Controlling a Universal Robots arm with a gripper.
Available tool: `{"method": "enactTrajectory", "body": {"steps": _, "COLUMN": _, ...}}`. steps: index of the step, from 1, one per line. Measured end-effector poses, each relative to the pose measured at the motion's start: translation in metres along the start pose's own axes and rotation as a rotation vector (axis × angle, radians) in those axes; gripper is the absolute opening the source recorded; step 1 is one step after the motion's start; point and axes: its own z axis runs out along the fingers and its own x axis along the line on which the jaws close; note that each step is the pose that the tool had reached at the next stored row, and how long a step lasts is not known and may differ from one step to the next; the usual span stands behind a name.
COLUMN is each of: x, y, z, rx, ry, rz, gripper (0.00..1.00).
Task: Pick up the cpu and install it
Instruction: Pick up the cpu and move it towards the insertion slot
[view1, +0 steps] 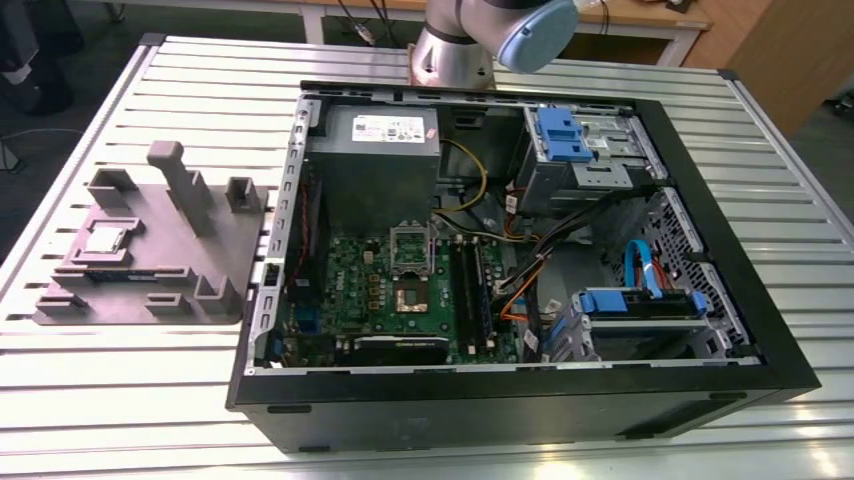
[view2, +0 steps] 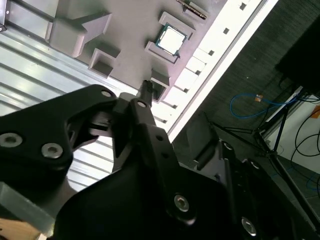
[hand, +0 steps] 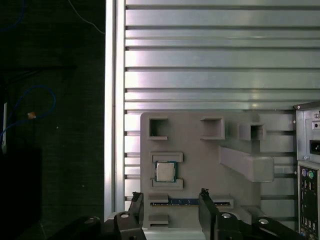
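The cpu (view1: 107, 240) is a small silvery square lying flat in a recess of the grey holder block (view1: 220, 235), on the table at the exterior view's left, outside the computer case (view1: 521, 400). Both wrist views look down on the cpu (hand: 165, 171) (view2: 171, 40) in its recess. My gripper (hand: 170, 194) hangs above the holder block (hand: 200, 160), open, with nothing between its dark fingers (hand: 205, 210). The cpu sits well below the fingertips and is not touched. On the green motherboard, the socket (view1: 411, 292) lies open with its metal frame (view1: 411, 243) raised.
The case holds a grey power supply (view1: 376, 150), blue drive brackets (view1: 561, 130) and loose cables (view1: 534, 270). Raised posts (view1: 171, 165) stand on the holder block. The slatted table's edge (hand: 114, 100) runs close beside the block, with dark floor and cables beyond.
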Motion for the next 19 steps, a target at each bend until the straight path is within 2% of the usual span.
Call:
{"method": "enactTrajectory", "body": {"steps": 1, "x": 0.0, "y": 0.0, "z": 0.0, "rx": 0.0, "ry": 0.0, "rz": 0.0, "gripper": 0.58}}
{"method": "enactTrajectory", "body": {"steps": 2, "x": 0.0, "y": 0.0, "z": 0.0, "rx": 0.0, "ry": 0.0, "rz": 0.0, "gripper": 0.58}}
{"method": "enactTrajectory", "body": {"steps": 4, "x": 0.0, "y": 0.0, "z": 0.0, "rx": 0.0, "ry": 0.0, "rz": 0.0, "gripper": 0.7}}
{"method": "enactTrajectory", "body": {"steps": 5, "x": 0.0, "y": 0.0, "z": 0.0, "rx": 0.0, "ry": 0.0, "rz": 0.0, "gripper": 0.7}}
{"method": "enactTrajectory", "body": {"steps": 6, "x": 0.0, "y": 0.0, "z": 0.0, "rx": 0.0, "ry": 0.0, "rz": 0.0, "gripper": 0.76}}
{"method": "enactTrajectory", "body": {"steps": 16, "x": 0.0, "y": 0.0, "z": 0.0006, "rx": 0.0017, "ry": 0.0002, "rz": -0.003, "gripper": 0.76}}
{"method": "enactTrajectory", "body": {"steps": 19, "x": 0.0002, "y": 0.0, "z": 0.0016, "rx": 0.0021, "ry": 0.0018, "rz": -0.025, "gripper": 0.76}}
